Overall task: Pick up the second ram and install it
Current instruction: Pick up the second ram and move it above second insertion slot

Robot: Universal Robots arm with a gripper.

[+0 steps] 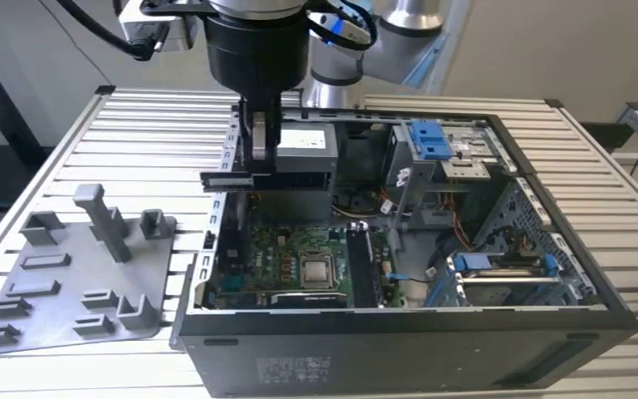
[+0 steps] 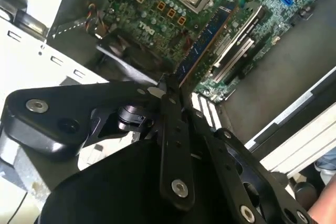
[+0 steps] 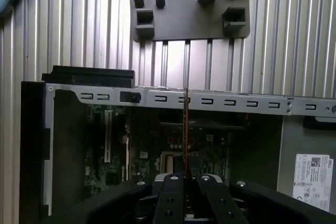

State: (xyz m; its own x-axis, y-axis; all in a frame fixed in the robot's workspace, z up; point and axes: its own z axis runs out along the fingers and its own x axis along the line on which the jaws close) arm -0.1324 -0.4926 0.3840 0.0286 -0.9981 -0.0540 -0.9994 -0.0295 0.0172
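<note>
My gripper (image 1: 262, 166) hangs over the rear left part of the open computer case (image 1: 408, 332), shut on the second ram (image 1: 296, 178). The ram is a thin dark strip held level, sticking out on both sides of the fingers, well above the motherboard (image 1: 286, 258). In the first wrist view the ram (image 3: 186, 129) appears edge-on as a thin line running out from between the fingertips of the gripper (image 3: 185, 178), crossing the case wall. The second wrist view has the gripper (image 2: 170, 85) above the black memory slots (image 2: 239, 40).
Another ram strip (image 2: 207, 38) stands in the slot nearest the processor (image 1: 318, 270). A grey tray (image 1: 64, 274) with plastic posts lies on the slatted table at the exterior view's left of the case. Drive bays with blue clips (image 1: 435, 141) and cables fill the case's right side.
</note>
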